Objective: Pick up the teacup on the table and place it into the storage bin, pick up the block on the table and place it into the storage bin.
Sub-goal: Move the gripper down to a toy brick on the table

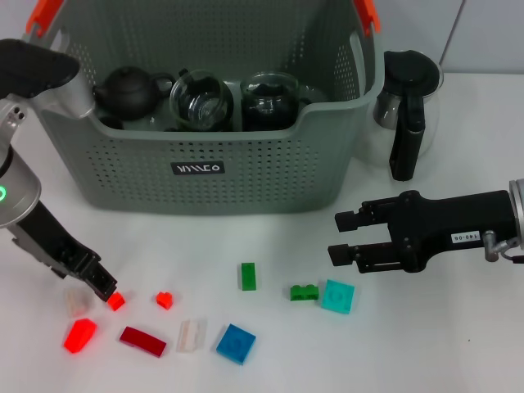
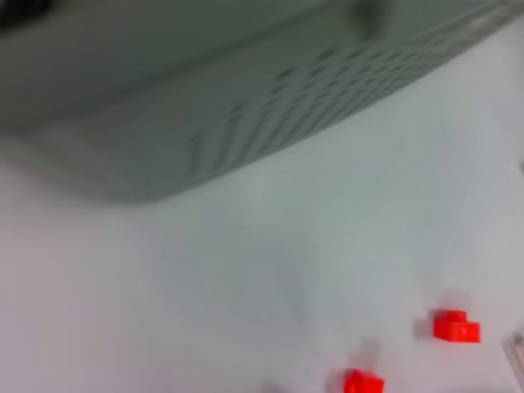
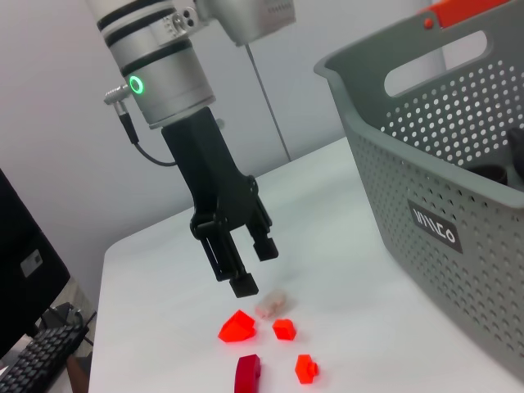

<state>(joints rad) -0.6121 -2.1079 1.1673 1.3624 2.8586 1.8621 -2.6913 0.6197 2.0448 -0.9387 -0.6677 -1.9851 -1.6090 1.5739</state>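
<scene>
the white table (image 1: 270, 237) ran wide under me, with a pale wall behind it and, seen from my right wrist, a dark monitor and keyboard (image 3: 33, 364) off beyond its edge. the grey storage bin (image 1: 205, 164) stood at the back of the table, its orange clips cut off at the top of the head view, and inside it sat a black teapot (image 1: 127, 88) and two glass vessels (image 1: 201, 100), their lower parts hidden by the bin's wall. a glass coffee pot (image 1: 405, 102) stood just beside the bin on my right. my right gripper (image 1: 345, 236) hung over the table right of centre, jaws parted and holding nothing. my left gripper (image 3: 250, 264) pointed down at the front left, jaws wide apart and empty, tips just above a small red block (image 1: 115, 301). near it lay a clear block (image 1: 77, 304), a larger red piece (image 1: 79, 335), a dark red curved block (image 1: 142, 341), another small red block (image 1: 164, 300), a pale block (image 1: 191, 335), a blue tile (image 1: 236, 343), a green brick (image 1: 247, 276), a second green brick (image 1: 304, 291) and a teal tile (image 1: 337, 295). my left wrist view was blurred: only the bin's wall and two red blocks could be made out. i could see no teacup on the table.
</scene>
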